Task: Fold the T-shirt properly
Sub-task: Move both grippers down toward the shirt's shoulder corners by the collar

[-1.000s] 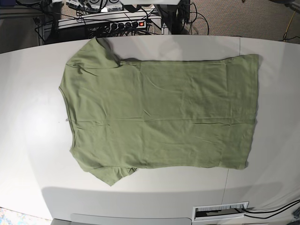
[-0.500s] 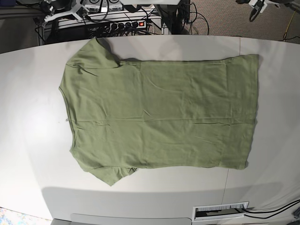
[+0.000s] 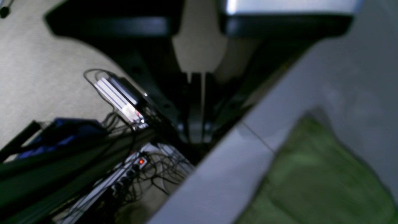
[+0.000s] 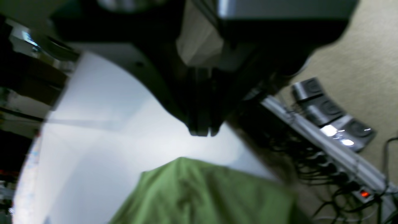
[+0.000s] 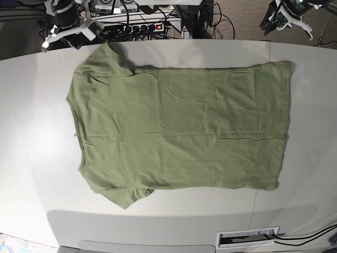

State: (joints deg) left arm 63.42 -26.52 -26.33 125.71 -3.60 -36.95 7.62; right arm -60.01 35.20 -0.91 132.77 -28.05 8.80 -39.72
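Note:
The olive-green T-shirt (image 5: 179,132) lies spread flat on the white table (image 5: 31,132), collar to the left and hem to the right. My right gripper (image 5: 79,31) hovers beyond the table's far edge, near the far sleeve. In the right wrist view its fingers (image 4: 202,130) are pressed together and empty above that sleeve (image 4: 202,193). My left gripper (image 5: 274,21) hovers off the table's far right, near the hem's far corner. In the left wrist view its fingers (image 3: 196,133) are together and empty, with the shirt corner (image 3: 311,180) at lower right.
A power strip with a red light (image 5: 158,26) and tangled cables lie on the floor behind the table. A slotted vent (image 5: 247,237) sits at the table's front edge. A seam (image 5: 263,168) crosses the table on the right.
Both arms have come into the base view at the top corners and moved closer to the table's far edge. The T-shirt has not moved.

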